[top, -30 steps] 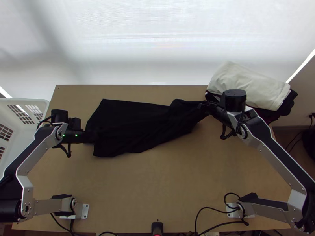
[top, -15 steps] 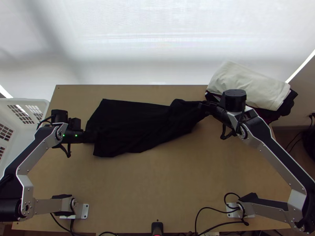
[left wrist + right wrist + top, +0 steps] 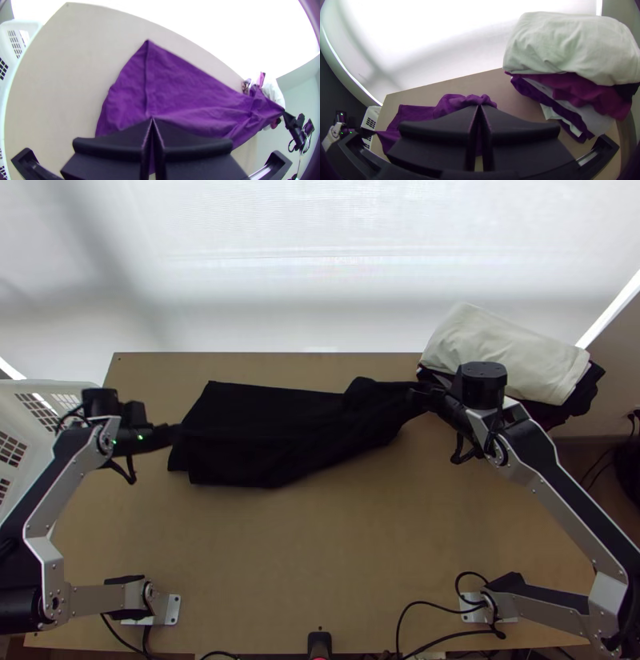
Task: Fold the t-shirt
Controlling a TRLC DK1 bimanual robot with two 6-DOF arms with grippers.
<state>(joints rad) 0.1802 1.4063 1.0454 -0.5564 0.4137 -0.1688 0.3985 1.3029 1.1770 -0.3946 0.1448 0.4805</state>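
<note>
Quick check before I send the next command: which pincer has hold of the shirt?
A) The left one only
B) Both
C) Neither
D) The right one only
B: the left pincer and the right pincer are both shut on the shirt, and each shows in the other arm's wrist view with cloth drawn out to a point at it.

Light is received from the far side, where the broad white backdrop [image 3: 320, 276] is crossed at left by a soft grey shadow. The light-brown wooden worktop [image 3: 320, 548] is left much dimmer, and most folds of the dark fabric t-shirt [image 3: 256, 432] are lost overhead. In both wrist views, the backdrop is largely burnt out by glare and straight edges are bent.
</note>
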